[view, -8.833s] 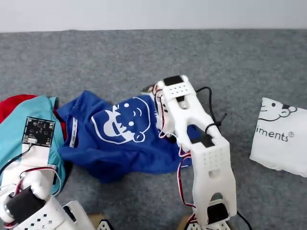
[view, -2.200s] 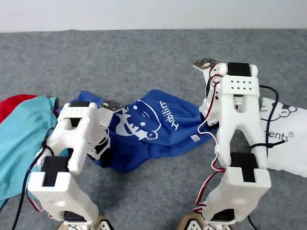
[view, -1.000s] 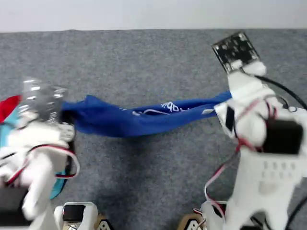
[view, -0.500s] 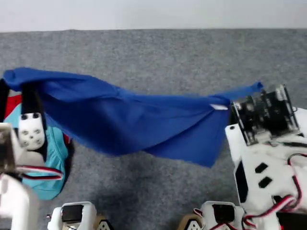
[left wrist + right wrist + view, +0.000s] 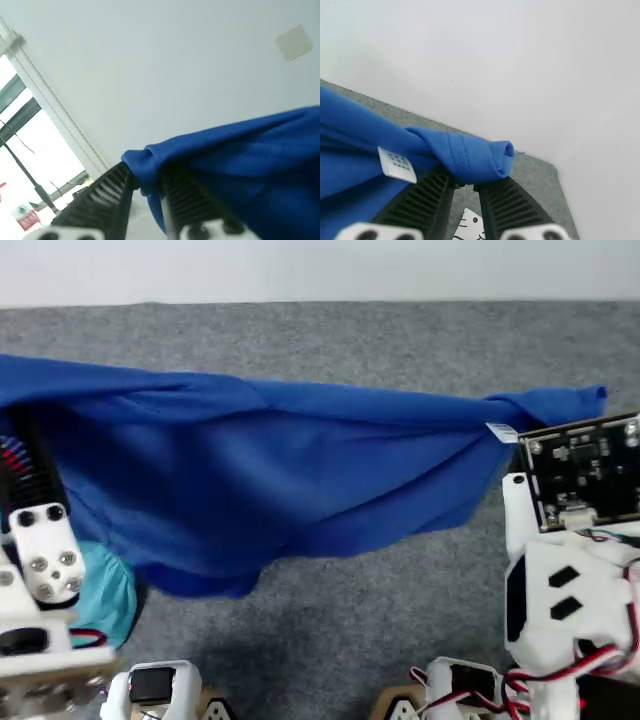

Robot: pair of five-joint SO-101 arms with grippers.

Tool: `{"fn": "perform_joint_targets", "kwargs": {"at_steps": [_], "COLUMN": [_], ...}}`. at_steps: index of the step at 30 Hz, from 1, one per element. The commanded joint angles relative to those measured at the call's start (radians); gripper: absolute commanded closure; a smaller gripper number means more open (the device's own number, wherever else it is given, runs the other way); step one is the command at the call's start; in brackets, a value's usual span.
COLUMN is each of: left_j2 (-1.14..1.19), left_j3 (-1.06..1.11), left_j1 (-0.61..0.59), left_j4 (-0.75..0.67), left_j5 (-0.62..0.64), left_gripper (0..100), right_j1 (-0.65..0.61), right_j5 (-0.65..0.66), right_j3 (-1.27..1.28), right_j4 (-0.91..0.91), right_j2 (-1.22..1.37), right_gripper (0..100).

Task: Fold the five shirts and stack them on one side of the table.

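Note:
A blue shirt (image 5: 270, 480) hangs stretched wide in the air above the grey table, held at both ends. My left gripper (image 5: 147, 187) is shut on a bunched corner of the blue shirt (image 5: 240, 165), raised high at the table's left side. My right gripper (image 5: 465, 186) is shut on the other corner of the blue shirt (image 5: 455, 150), beside a small white label (image 5: 397, 165), and it is lifted at the table's right side. The shirt's lower edge sags toward the table's front. A teal shirt (image 5: 100, 595) peeks out below it at the left.
The grey carpeted table (image 5: 330, 335) lies bare behind the raised shirt. A white printed shirt (image 5: 470, 227) shows between the right gripper's fingers, lying on the table below. Both arm bases stand at the table's front edge.
Both arms have lifted the blue shirt off the table and pulled it apart. From a narrow band a second ago it has spread into a wide hanging sheet, covering the red and teal shirts.

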Motion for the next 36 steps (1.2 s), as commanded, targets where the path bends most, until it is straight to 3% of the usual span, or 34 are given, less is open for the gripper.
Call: {"fn": "perform_joint_targets", "kwargs": {"at_steps": [1, 10, 19, 23, 27, 36], "left_j2": [0.044, 0.044, -0.068, -0.106, -0.106, -0.014], "left_j3": [0.047, 0.071, -0.067, -0.111, -0.145, 0.084], "left_j1": [-0.009, -0.011, -0.017, -0.086, -0.126, -0.123], "left_j4": [-0.055, -0.046, 0.129, 0.144, 0.144, 0.144], "left_j5": [-0.083, -0.026, -0.015, -0.014, 0.021, 0.023], "left_gripper": [99, 99, 99, 99, 99, 99], "right_j1": [0.021, 0.021, 0.027, 0.031, 0.125, 0.157], "right_j5": [0.002, 0.005, 0.092, 0.133, 0.199, 0.249], "right_j3": [-0.003, -0.015, -0.078, -0.078, -0.072, 0.19], "right_j4": [0.024, 0.053, 0.249, 0.257, 0.249, 0.153], "right_j2": [0.031, 0.016, -0.133, -0.22, -0.269, -0.176], "right_gripper": [98.8, 98.8, 98.8, 98.8, 98.8, 98.8]}}
